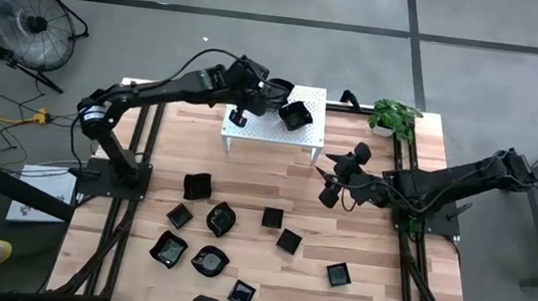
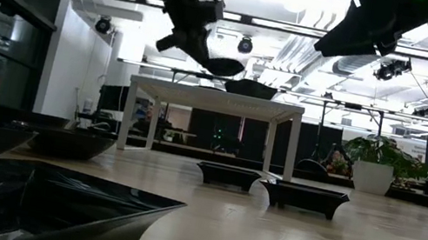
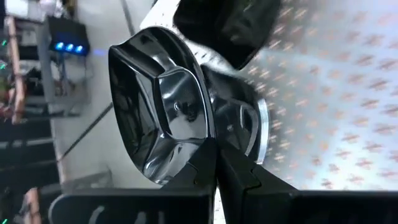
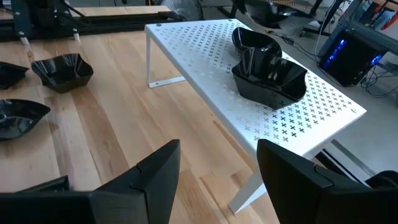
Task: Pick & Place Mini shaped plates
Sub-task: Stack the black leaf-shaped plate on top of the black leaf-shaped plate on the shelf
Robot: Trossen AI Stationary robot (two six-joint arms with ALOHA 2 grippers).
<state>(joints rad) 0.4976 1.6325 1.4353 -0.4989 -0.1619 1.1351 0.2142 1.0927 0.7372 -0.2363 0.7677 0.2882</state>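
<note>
Left gripper [image 1: 273,92] pinches a plate [image 3: 163,112] over the stand [image 1: 312,125] (far side) — right gripper [image 1: 336,183] waits, jaws apart.

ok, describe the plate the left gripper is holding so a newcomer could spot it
Find the white perforated stand at the table's far edge. The left gripper is above its back left part, shut on the rim of a glossy black plate. Unlike the plates resting on the stand, this one is tilted and in the air.
</note>
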